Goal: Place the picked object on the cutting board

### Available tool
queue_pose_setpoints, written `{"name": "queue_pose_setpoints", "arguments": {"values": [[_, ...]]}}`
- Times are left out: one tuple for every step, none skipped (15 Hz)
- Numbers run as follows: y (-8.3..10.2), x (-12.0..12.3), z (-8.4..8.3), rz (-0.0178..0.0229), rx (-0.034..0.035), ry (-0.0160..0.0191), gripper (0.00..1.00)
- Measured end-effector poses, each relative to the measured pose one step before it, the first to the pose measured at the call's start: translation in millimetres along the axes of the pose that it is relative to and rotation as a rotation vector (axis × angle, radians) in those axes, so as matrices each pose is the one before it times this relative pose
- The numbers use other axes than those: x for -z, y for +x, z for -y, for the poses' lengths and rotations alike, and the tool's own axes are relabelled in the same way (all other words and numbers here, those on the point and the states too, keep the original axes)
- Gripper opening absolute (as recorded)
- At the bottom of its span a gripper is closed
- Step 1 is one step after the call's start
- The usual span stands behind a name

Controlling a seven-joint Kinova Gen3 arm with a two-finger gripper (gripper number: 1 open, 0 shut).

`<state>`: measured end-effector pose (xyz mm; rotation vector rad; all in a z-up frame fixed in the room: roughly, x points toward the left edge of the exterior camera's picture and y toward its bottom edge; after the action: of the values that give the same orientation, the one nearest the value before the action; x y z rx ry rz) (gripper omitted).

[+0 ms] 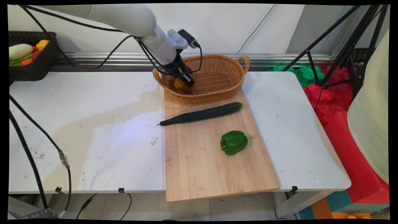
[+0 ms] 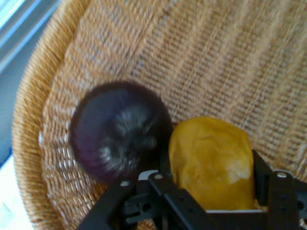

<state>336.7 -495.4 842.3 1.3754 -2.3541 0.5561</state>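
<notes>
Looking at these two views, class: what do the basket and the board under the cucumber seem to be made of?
Basket: woven wicker or rattan, tan and matt; the close hand view shows interlaced strands and a braided rim.
Board: pale wood, possibly bamboo, smooth and unglossy; long straight grain strips with small darker marks across them.
Cucumber: dark green, finely bumpy skin; real or plastic, unclear.

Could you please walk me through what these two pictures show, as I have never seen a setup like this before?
Gladly. The white machine is a robot arm, and its black gripper is the part that grasps. The wide picture comes from a fixed camera looking down across the white table. The close one comes from a camera on the hand itself, looking along its two fingers. A wooden board on the table carries a cucumber, a green pepper and a wicker basket. The gripper is down in the basket with a yellow-orange fruit between its fingers. A dark purple round thing lies right beside that fruit.
</notes>
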Motion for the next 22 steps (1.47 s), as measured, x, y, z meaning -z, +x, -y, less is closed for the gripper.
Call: {"name": "queue_pose_setpoints", "arguments": {"values": [[2.29,4.28,-1.03,-0.00916,-0.00112,0.00331,0.00],[3.34,6.89,-1.55,-0.01451,-0.00094,0.00526,0.00],[2.85,6.50,-2.05,-0.01298,-0.00059,0.00330,0.00],[3.94,10.99,-3.62,-0.02010,-0.00163,0.00426,0.00],[3.43,9.96,-3.61,-0.01666,-0.00284,0.00307,0.00],[1.83,7.22,-2.40,-0.01128,-0.00113,0.00093,0.00],[1.80,13.11,-4.73,-0.01750,-0.00079,0.00053,0.00],[0.85,11.43,-4.87,-0.01500,0.00041,-0.00190,0.00],[0.10,13.79,-5.93,-0.01995,0.00426,-0.00210,0.00],[-1.66,11.57,-5.66,-0.01270,0.00387,-0.00302,0.00],[-3.63,12.56,-7.58,-0.00947,0.00215,-0.00605,0.00],[-4.97,11.73,-8.13,-0.00494,0.00061,-0.00911,0.00],[-5.35,10.83,-8.57,-0.00295,-0.00048,-0.01055,0.00],[-4.47,7.11,-6.59,0.00012,-0.00088,-0.00895,0.00],[-7.43,10.34,-10.60,0.00228,0.00151,-0.01368,0.00],[-4.97,5.72,-6.37,0.00299,0.00210,-0.00789,0.00],[-5.47,5.02,-6.25,0.00483,0.00309,-0.00739,0.00],[-8.25,5.90,-8.22,0.00847,0.00477,-0.00947,0.00],[-6.56,3.94,-6.67,0.00679,0.00299,-0.00802,0.00],[-7.72,2.61,-7.62,0.00995,0.00238,-0.00907,0.00],[-7.65,1.85,-6.60,0.00922,0.00360,-0.00661,0.00],[-6.08,0.17,-5.35,0.00876,0.00246,-0.00552,0.00]]}}
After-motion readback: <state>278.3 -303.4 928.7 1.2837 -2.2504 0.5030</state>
